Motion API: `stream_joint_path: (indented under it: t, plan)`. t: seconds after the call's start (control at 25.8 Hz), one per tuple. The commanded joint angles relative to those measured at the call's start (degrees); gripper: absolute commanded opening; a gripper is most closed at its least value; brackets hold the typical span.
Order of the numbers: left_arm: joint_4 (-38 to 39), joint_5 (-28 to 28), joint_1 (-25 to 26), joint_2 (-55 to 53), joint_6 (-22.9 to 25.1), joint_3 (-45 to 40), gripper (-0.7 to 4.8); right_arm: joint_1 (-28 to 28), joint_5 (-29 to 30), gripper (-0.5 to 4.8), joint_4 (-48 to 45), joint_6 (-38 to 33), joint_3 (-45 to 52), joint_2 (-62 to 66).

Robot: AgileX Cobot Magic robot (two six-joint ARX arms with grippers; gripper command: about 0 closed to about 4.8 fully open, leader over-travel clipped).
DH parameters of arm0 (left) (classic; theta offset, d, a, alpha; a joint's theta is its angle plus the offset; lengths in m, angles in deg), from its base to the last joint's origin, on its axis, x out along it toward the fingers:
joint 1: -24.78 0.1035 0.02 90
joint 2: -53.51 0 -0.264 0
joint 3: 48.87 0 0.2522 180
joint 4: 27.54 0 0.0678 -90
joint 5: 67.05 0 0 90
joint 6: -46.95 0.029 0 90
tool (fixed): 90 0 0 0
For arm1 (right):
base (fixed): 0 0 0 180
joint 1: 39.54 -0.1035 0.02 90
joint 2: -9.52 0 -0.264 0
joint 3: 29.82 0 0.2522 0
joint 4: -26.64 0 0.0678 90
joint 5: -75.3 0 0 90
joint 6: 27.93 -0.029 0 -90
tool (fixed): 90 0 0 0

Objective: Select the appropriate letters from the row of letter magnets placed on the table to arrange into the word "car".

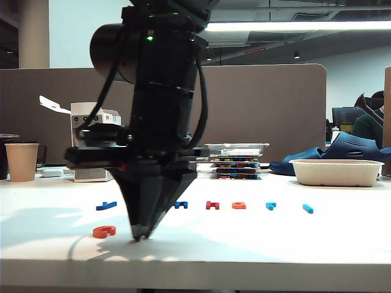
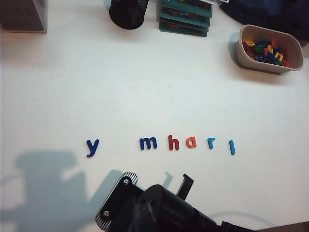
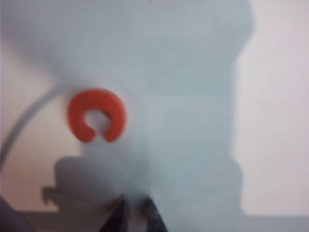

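An orange-red "c" (image 1: 104,231) (image 3: 96,121) lies alone on the white table (image 1: 256,238), in front of the row of letter magnets. My right gripper (image 1: 139,237) (image 3: 135,208) has reached across and points straight down just right of the "c", apart from it. Its tips are at the tabletop with a narrow empty gap between them. The row reads dark blue "y" (image 2: 92,147) and "m" (image 2: 148,143), dark red "h" (image 2: 174,143), orange-red "a" (image 2: 191,142) (image 1: 239,205), light-blue "r" (image 2: 211,143) (image 1: 270,206) and "l" (image 2: 232,147). The right arm (image 2: 159,212) hides the "c" in the left wrist view. My left gripper is out of view.
At the back stand a paper cup (image 1: 21,162), a white box (image 1: 91,146), a stack of flat cases (image 1: 236,162) and a beige tray (image 1: 336,172) of spare letters. A black cylinder (image 2: 128,13) stands between box and stack. The table's front edge (image 1: 195,264) runs just below the "c".
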Motion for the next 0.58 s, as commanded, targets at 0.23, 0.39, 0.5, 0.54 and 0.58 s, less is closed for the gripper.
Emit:
stream_joint_path:
  t: [0.23,0.39,0.5,0.54,0.58]
  plan:
    - [-0.31,-0.13,0.0,0.15,0.04,0.2,-0.06,0.02,2.23,0.52,-2.49,0.11,0.83,1.18]
    - [-0.33,-0.13,0.0,0.15,0.04,0.2,-0.06,0.02,2.23,0.39,-2.97,0.13,0.83,1.2]
    - [-0.31,-0.13,0.0,0.17,0.04,0.2,-0.06,0.02,2.23,-0.03,-3.58,0.13,0.83,1.2]
    - [-0.31,-0.13,0.0,0.15,0.04,0.2,-0.06,0.02,2.25,-0.01,-3.93,0.11,0.83,1.2]
    - [-0.31,-0.13,0.0,0.15,0.07,0.2,-0.06,0.02,2.29,-0.01,-4.33,0.13,0.83,1.2]
